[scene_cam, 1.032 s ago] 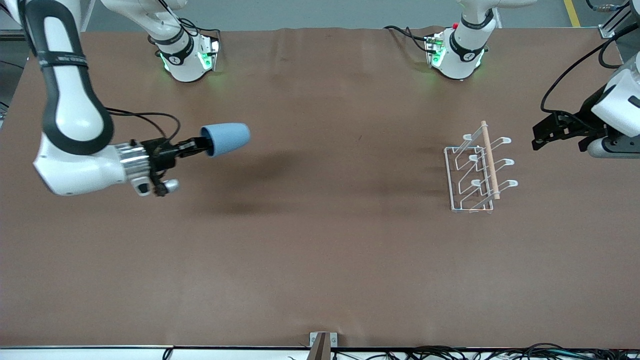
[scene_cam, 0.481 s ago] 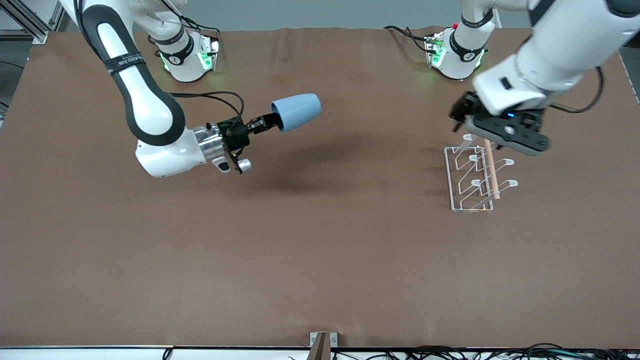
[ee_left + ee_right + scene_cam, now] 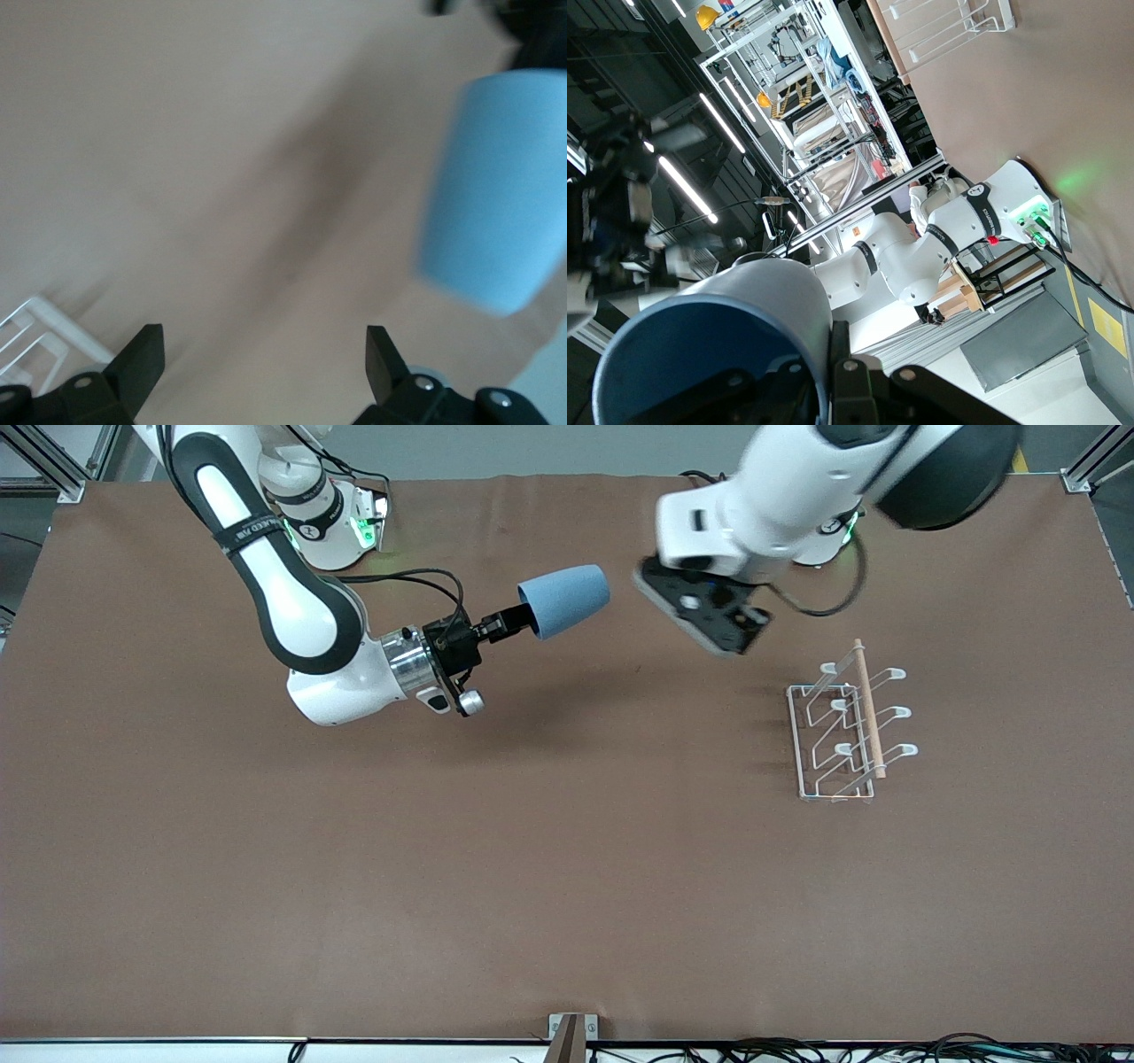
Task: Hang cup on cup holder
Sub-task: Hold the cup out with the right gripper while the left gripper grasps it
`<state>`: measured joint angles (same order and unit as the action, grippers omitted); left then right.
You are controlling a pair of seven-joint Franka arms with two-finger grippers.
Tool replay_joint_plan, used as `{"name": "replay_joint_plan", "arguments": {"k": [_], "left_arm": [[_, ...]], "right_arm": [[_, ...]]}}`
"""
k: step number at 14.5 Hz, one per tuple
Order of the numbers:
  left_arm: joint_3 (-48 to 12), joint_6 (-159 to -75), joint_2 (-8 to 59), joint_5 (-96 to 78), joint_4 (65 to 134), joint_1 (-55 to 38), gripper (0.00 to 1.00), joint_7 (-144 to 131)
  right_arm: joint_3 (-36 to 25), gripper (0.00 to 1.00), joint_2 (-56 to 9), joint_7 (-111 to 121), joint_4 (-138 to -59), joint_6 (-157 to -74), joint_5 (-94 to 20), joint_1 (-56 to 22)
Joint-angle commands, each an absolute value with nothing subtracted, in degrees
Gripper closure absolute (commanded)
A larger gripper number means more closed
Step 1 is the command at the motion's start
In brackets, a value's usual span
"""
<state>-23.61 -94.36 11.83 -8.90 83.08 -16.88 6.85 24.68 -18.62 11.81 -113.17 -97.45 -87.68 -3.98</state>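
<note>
two arms reached over the brown table [image 3: 567,886]. the right hand [image 3: 514,622] was raised over the table between the two arm bases, its fingers [image 3: 850,381] pressed together on the rim of the cup [image 3: 564,600], one finger inside the mouth. the cup, light blue, lay tipped on its side in the air, its closed bottom pointing toward the left arm's end of the table and its open mouth toward the right wrist. in the right wrist view the cup's rim and dark blue inside filled the corner next to the fingers.

the left hand [image 3: 264,359] hung in the air just beside the cup's closed bottom, over the table between the cup and the cup holder [image 3: 846,726], and its fingers were spread wide with nothing between them. in the left wrist view the cup [image 3: 496,190] showed near one fingertip, apart from it.

the cup holder stood on the table toward the left arm's end, well apart from the cup. its white wire prongs [image 3: 893,675] were bare and the wooden dowel [image 3: 867,708] lay along its top.
</note>
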Motion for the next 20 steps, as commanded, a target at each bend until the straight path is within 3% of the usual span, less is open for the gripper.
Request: {"name": "replay_joint_plan", "arguments": {"k": [1,7,13,14,15,16,20], "left_arm": [[-28.37,-95.27,14.85,-9.76,79.98,-17.49,0.00,7.91],[-30.94,-95.80,16.51,-12.31,80.33,-18.01,0.00,12.03],[-30.85,-103.27,21.00,-11.95,80.59,-19.06,0.01,14.33],[-30.94,-103.71,21.01,-12.04,80.60,-19.42,0.15,14.15],[-30.94,-103.71,21.01,-12.22,80.68,-19.42,0.41,14.15],[-30.94,-103.28,21.01,-12.39,81.03,-19.42,0.52,14.06],[-30.94,-102.05,20.74,-12.04,81.65,-19.69,0.68,14.15]], "right_arm": [[25.58,0.99,-18.28,11.60,-113.91,-97.73,-89.74,-3.25],[25.49,1.00,-18.19,11.60,-113.91,-97.73,-89.74,-3.25],[25.49,0.99,-18.28,11.69,-113.91,-97.82,-89.74,-3.25],[25.49,1.00,-18.28,11.69,-113.91,-97.74,-89.74,-3.34],[25.49,0.99,-18.19,11.69,-113.91,-97.73,-89.74,-3.25],[25.49,0.99,-18.28,11.69,-113.91,-97.82,-89.74,-3.25],[25.49,0.99,-18.28,11.69,-113.91,-97.91,-89.74,-3.34]]}}
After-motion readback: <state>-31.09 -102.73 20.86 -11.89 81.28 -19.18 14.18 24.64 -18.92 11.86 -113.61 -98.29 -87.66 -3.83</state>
